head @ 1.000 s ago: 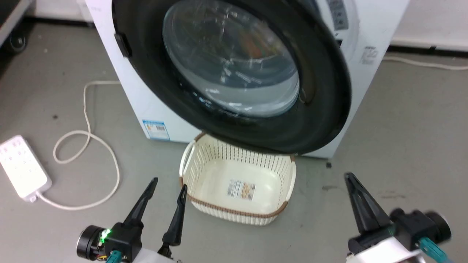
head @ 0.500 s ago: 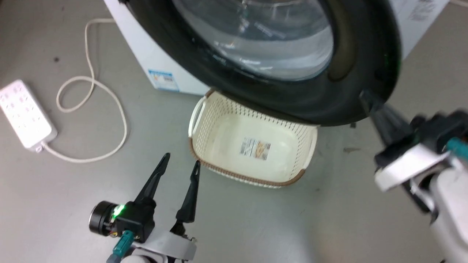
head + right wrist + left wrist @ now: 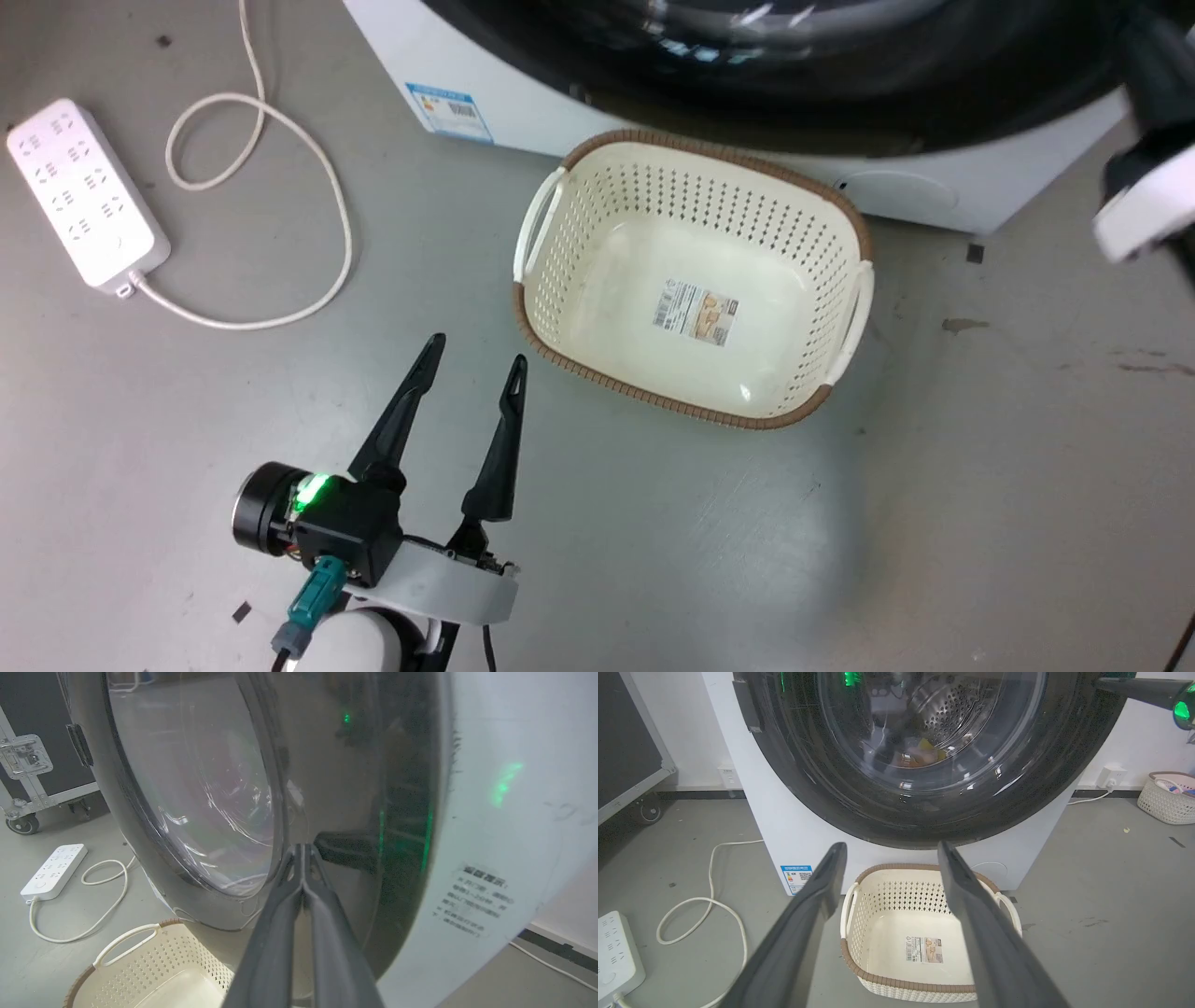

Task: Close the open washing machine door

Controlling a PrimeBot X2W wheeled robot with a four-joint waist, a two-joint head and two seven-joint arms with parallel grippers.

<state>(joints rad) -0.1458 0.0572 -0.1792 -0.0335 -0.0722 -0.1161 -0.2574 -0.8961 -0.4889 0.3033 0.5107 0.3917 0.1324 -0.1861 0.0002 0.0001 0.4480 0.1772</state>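
The washing machine door (image 3: 924, 816) has a wide glossy black rim and a clear glass bowl (image 3: 187, 788), and it lies close against the front of the white washing machine (image 3: 775, 826). Whether it is latched I cannot tell. My right gripper (image 3: 302, 847) is shut on nothing, its tips pressed to the black rim on the door's right side. From the left wrist view its finger (image 3: 1134, 688) reaches the rim at the upper right. My left gripper (image 3: 476, 350) hangs open and empty over the floor, short of the cream basket (image 3: 691, 280).
The cream perforated basket (image 3: 920, 938) stands on the grey floor right below the door. A white power strip (image 3: 84, 191) and its looped cable (image 3: 280, 149) lie to the left. A second basket (image 3: 1169, 795) sits by the far wall, and a black wheeled case (image 3: 28, 760) stands at the left.
The head camera has tilted down. My right arm moved from the lower right to the door's right rim. The door no longer overhangs the basket. The left gripper stays open.
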